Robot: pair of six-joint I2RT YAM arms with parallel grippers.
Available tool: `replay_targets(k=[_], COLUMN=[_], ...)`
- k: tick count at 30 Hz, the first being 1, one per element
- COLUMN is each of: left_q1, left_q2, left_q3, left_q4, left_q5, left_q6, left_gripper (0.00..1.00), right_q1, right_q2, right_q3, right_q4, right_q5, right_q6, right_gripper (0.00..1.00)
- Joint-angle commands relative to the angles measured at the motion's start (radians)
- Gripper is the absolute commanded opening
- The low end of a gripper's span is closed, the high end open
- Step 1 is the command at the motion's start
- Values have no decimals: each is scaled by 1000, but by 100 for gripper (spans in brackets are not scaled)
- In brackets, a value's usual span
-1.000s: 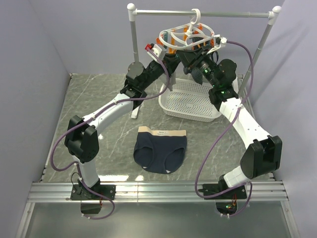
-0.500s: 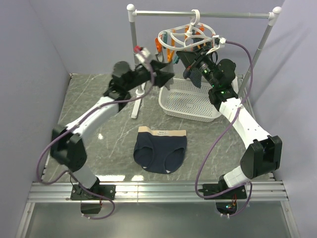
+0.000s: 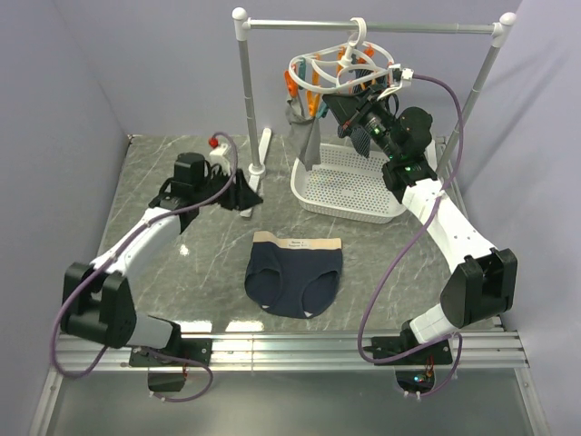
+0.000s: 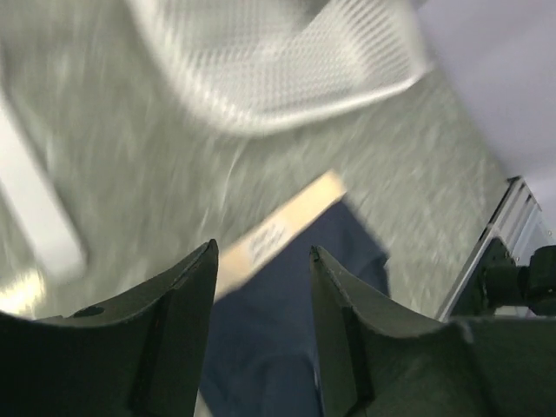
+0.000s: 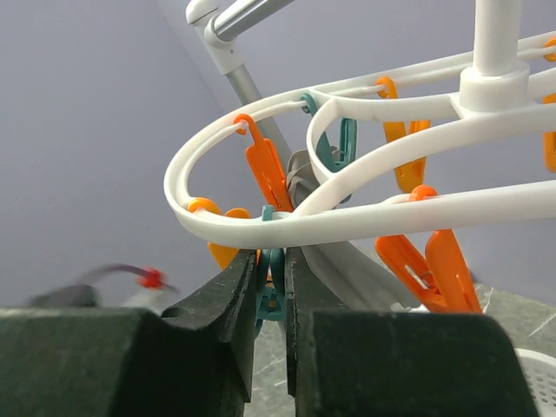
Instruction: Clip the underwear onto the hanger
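The underwear [image 3: 295, 275] lies flat on the tabletop [image 3: 182, 263], its tan waistband running left to right along the far edge. It sits just to the near right of the left fingers [image 4: 174, 330], which hover apart and empty. That arm is much the nearer, since the right fingers [image 5: 221, 330] are up at the hanger [image 3: 340, 71], pinched on a teal clothespin [image 5: 271, 295].

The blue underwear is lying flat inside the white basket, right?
No. The underwear lies flat on the table, in front of the white basket, not inside it. The top view shows it.
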State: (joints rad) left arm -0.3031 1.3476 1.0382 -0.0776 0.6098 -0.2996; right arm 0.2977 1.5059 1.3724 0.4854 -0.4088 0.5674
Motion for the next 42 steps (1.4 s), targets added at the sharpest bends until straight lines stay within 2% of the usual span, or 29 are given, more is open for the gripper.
replay_targets(k=[1, 5, 9, 16, 28, 36, 39, 40, 42], left_q1=[67, 140, 165, 173, 154, 119, 122, 122, 121], left_q2=[68, 159, 255, 438, 631, 650, 602, 566, 521], left_q3=[-62, -147, -168, -158, -198, -194, -216, -224, -227], left_q4=[-159, -96, -41, 48, 214, 282, 315, 317, 302], left_q5=[10, 128, 209, 272, 378, 351, 334, 326, 286], left_q6=[-85, -118, -121, -145, -259, -322, -311, -302, -274], left_gripper=[52, 60, 70, 72, 73, 66, 54, 46, 38], right_q1=[4, 4, 3, -2, -9, -15, -19, -19, -20], right_q2=[-9, -12, -16, -15, -7, -6, -4, -3, -4], right_q3=[39, 37, 34, 34, 42, 43, 48, 48, 44], right_q4=[10, 7, 2, -1, 4, 1, -2, -1, 2], right_q5=[-31, -36, -42, -41, -39, -44, -45, -47, -50], right_q6=[-4, 0, 0, 3, 9, 11, 8, 9, 11], right_gripper=[0, 0, 0, 0, 0, 0, 0, 0, 0])
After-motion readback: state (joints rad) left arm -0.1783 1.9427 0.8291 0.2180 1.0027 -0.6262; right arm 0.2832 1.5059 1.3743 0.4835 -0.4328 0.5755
